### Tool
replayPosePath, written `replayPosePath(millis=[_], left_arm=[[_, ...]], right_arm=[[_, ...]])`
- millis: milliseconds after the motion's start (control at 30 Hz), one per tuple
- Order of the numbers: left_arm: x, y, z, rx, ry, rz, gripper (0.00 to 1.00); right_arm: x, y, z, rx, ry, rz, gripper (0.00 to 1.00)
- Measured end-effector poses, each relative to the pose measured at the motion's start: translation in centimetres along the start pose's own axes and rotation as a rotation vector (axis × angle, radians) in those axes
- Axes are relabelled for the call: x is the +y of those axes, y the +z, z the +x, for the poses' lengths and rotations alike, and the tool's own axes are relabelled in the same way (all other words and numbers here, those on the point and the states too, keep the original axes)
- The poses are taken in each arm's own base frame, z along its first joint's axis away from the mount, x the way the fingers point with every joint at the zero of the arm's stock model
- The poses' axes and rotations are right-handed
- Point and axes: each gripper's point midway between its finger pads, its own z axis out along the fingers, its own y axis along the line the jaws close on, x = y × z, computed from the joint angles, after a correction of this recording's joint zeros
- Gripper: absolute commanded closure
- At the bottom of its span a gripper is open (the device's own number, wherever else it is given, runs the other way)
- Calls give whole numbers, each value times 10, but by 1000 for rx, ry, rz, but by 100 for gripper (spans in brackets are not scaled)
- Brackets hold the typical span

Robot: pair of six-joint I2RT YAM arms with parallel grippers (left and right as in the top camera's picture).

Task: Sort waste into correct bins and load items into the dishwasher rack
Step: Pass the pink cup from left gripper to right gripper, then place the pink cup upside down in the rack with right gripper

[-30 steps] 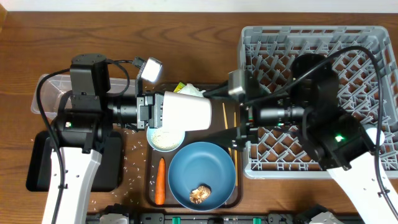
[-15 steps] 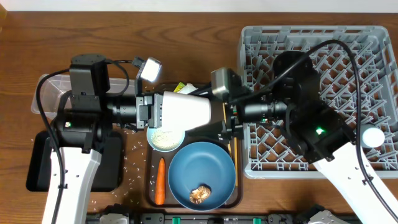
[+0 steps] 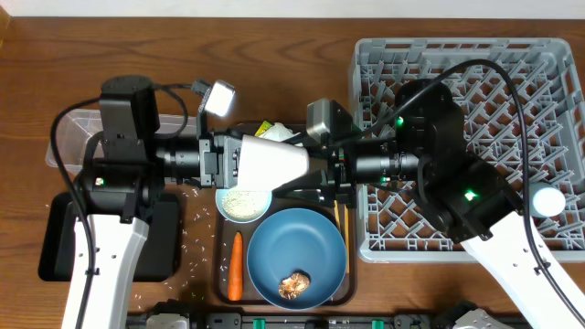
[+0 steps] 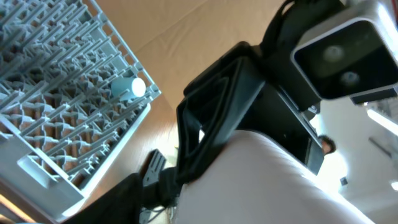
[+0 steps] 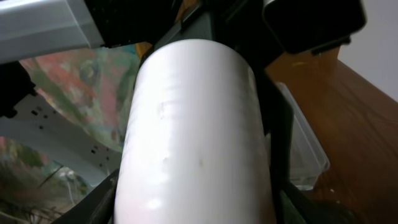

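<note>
Cup (image 3: pixel 274 163) in left end effector (image 3: pixel 236 164), right end effector (image 3: pixel 322 174) straddling

Dark brown wooden table (image 3: pixel 274 73) fills the overhead view, with its grain running side to side. Along the far edge there's a plain white strip (image 3: pixel 183 7), wall or floor, can't tell which. Light is soft and even, bright on the wood, with only faint shadows.

White cup (image 5: pixel 196 130) fills the right wrist view, cut off at the bottom edge; it is blurred in the left wrist view. Chopsticks (image 3: pixel 335 212) mostly hidden under right hand (image 3: pixel 322 174). Yellow-green wrapper (image 3: pixel 265 128) barely shows beyond left hand (image 3: pixel 230 164), whose fingertips the cup hides.
</note>
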Motion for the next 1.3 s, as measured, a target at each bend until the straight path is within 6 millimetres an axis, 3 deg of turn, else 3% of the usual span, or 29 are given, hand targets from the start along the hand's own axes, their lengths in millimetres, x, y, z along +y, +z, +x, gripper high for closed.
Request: replayPosePath(millis=[200,367,467,600,867,1133,1300], left_arm=[[-3,0,-11,-13,115,-2,32],[-3,0,-15,-20,137,-10,31],[-5,1,-15,-18,145,-5,31],[-5,1,-15,-18,147,-4,31],[-6,1,-14,-14,146,2,31],[-7,1,-14,-13,145,6,31],[-7,1,-13,-11,143,8,31]], right_arm=[[-10,-26,10,34,76,115,62],[-31,-71,19,41,163,293,61],[-52,-107,35,59,256,458,60],[-76,-164,66,95,402,724,60],[-92,-255,134,220,698,1155,59],[-95,-328,187,232,1047,1498,59],[-90,-355,218,247,1249,1603,60]])
